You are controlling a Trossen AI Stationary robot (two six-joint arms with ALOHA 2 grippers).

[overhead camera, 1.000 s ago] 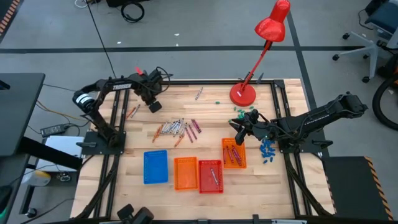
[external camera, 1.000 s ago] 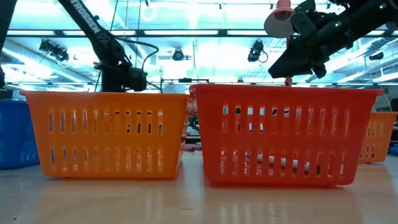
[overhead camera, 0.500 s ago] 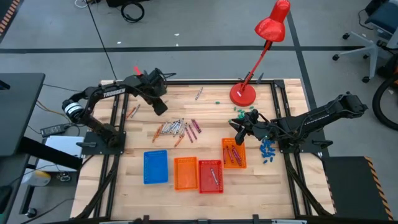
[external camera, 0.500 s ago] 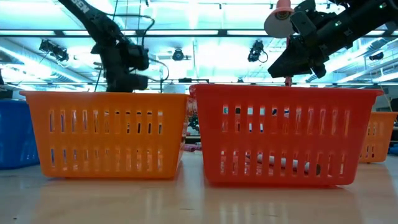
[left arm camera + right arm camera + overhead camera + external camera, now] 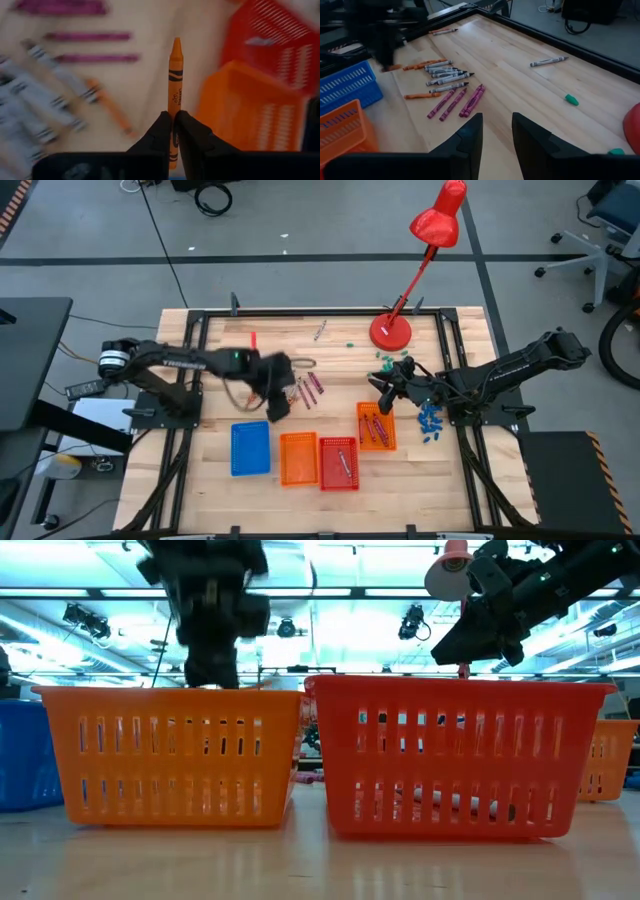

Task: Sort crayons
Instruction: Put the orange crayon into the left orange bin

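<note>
Wooden table [image 5: 330, 355]; orange crayon [image 5: 175, 75] in left gripper [image 5: 174, 131]

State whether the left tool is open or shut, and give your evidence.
Shut: the left tool pinches an orange crayon between its fingers.

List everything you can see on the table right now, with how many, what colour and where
Crayons: a loose pile, grey-white, orange and magenta, table middle.
Orange crayon: one, gripped upright in the left end effector.
Blue tray: one, front left.
Orange trays: two, one front middle, one further right holding crayons.
Red tray: one, front, a crayon inside.
Lamp: one, red, back right.
Blue bits: small heap, right.
Left end effector: shut, near the pile.
Right end effector: open, above the table's right side.
</note>
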